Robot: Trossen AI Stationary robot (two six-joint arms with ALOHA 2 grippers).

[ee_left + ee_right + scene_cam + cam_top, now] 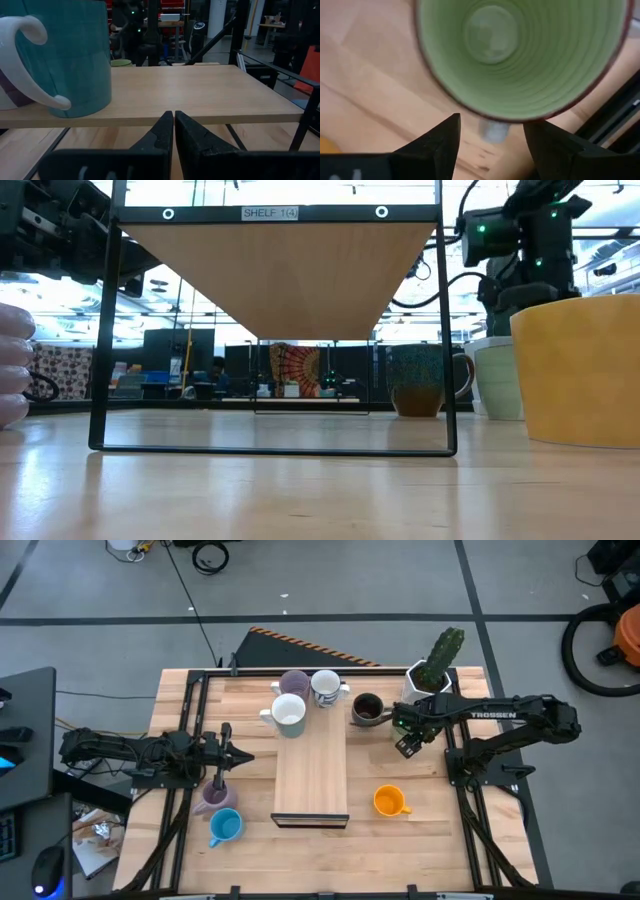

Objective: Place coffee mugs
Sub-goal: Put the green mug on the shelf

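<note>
1. Hovering over the far right of the table, the right gripper [408,739] hangs above a mug with a ribbed green inside [520,55]; its fingers [437,142] are spread wide, one to each side of the handle, with no contact visible.
2. The dark brown mug [367,709] stands just right of the wooden shelf [311,772], near its far end.
3. Three mugs sit at the shelf's far end: a purple mug [293,683], a teal mug [289,712] with its handle to the left, and a white/grey mug [325,687].
4. The orange mug [389,801] stands on the table right of the shelf's near end, handle to the right.
5. The blue mug [224,826] and a second purple mug [216,795] stand left of the shelf's near end, close together.
6. The left gripper [226,755] is left of the shelf, fingers [192,135] pressed together, empty.
7. The cactus pot [430,675] stands at the far right corner.
</note>
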